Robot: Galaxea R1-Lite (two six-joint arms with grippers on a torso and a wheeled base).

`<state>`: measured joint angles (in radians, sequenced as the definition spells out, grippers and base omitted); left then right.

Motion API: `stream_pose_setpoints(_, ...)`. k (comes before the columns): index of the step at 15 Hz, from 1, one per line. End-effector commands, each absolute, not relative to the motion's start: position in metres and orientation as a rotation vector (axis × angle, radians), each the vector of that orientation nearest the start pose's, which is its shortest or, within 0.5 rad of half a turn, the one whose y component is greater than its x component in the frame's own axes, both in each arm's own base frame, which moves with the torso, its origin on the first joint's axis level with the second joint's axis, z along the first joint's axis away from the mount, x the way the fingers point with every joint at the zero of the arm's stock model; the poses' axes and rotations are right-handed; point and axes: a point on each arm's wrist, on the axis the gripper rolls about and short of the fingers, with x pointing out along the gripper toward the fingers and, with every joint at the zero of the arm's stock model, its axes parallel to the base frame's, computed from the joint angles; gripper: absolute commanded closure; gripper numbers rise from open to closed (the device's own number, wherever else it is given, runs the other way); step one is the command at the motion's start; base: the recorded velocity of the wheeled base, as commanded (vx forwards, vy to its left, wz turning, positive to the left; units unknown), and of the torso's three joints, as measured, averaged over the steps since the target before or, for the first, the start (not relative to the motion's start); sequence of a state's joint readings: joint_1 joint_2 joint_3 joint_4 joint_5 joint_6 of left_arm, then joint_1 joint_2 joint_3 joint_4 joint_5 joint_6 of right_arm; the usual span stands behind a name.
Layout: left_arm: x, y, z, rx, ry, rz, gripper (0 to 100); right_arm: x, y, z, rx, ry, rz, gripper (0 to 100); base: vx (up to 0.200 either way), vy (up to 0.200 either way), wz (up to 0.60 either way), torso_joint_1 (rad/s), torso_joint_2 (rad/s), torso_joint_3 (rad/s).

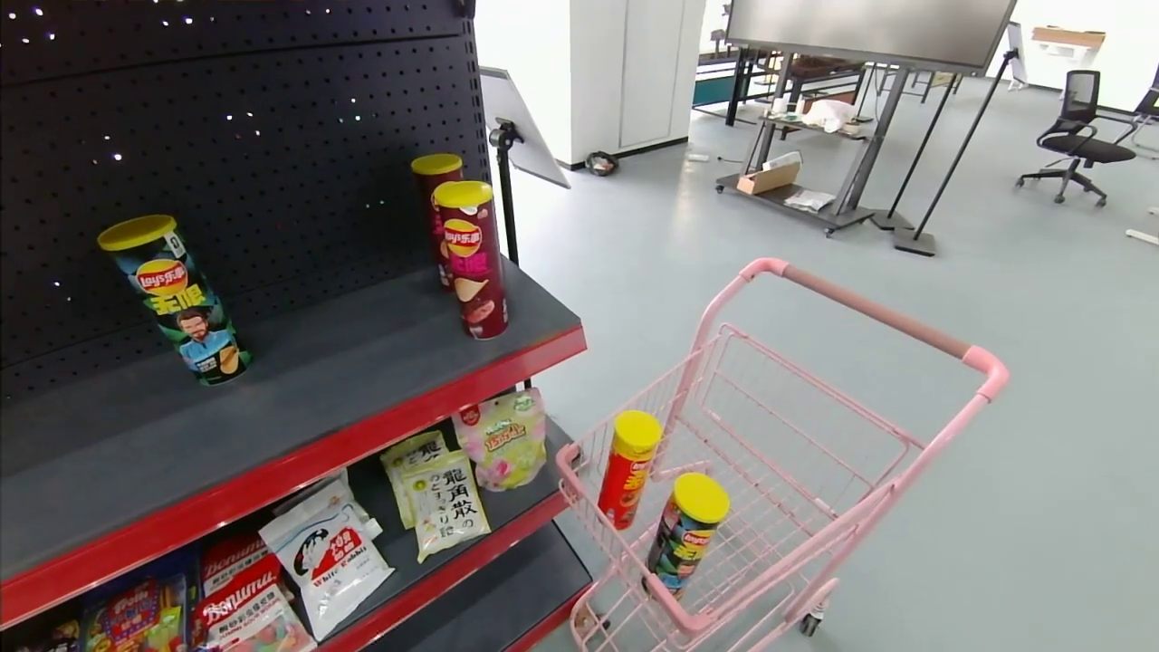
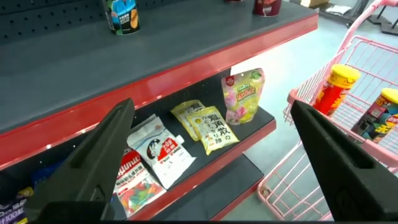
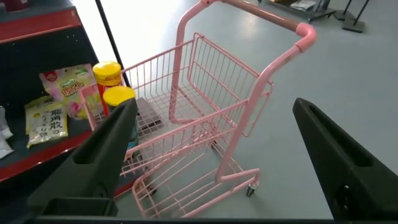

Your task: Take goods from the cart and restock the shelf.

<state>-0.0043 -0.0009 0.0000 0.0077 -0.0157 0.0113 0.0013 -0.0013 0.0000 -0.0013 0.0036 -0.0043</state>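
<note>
Nearest to us, our left gripper (image 2: 212,106) is spread wide, with nothing between its two dark fingers (image 2: 93,162). It hangs in front of the shelf (image 2: 186,37), level with the lower boards. Our right gripper (image 3: 214,102) is just as wide apart and holds nothing; it hangs above the grey floor (image 3: 348,68) beside the pink cart (image 3: 242,81).

The cart (image 1: 874,311) stands just beside the shelf's end. Two cans stand on end in its basket, at the end away from the handle and on the side toward the shelf. They are a red can (image 1: 627,471) and a dark can (image 1: 685,534), both with yellow lids and just beside each other. We cannot tell whether they touch.

On the lower board lie bags of snacks:
- a white bag (image 1: 330,552)
- two yellow bags (image 1: 444,507), which overlap
- a green and pink bag (image 1: 502,439) at the board's end
- red bags (image 1: 240,598) below the white one

The top board (image 1: 362,362) is grey with a red front edge. On it a green can (image 1: 177,303) stands far to the left. Well apart from it, a maroon can (image 1: 473,263) stands near the right end, with a second maroon can (image 1: 436,172) close behind it. A black pegboard (image 1: 272,136) backs the shelf.

Farther off, across the floor, are a large board on a wheeled stand (image 1: 869,36) and a black office chair (image 1: 1077,140).
</note>
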Motion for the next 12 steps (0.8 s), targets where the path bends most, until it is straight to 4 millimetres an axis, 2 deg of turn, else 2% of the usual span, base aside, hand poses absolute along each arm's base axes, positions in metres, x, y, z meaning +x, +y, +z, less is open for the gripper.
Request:
stream_pose_setpoints(1, -0.0228, -0.0003, 0.0747, 0.011, 0.008, -0.022, 0, -0.0228, 0.0001, 0.0756, -0.005, -0.002, 0.006, 0, 0.0, 0.0, 0.0, -0.139, 0.34, 0.198)
stream_pose_setpoints(12, -0.0228, -0.0002, 0.0747, 0.011, 0.008, -0.02, 0, -0.0228, 0.0, 0.0755, -0.003, 0.0, 0.003, 0, 0.0, 0.0, 0.0, -0.147, 0.35, 0.204)
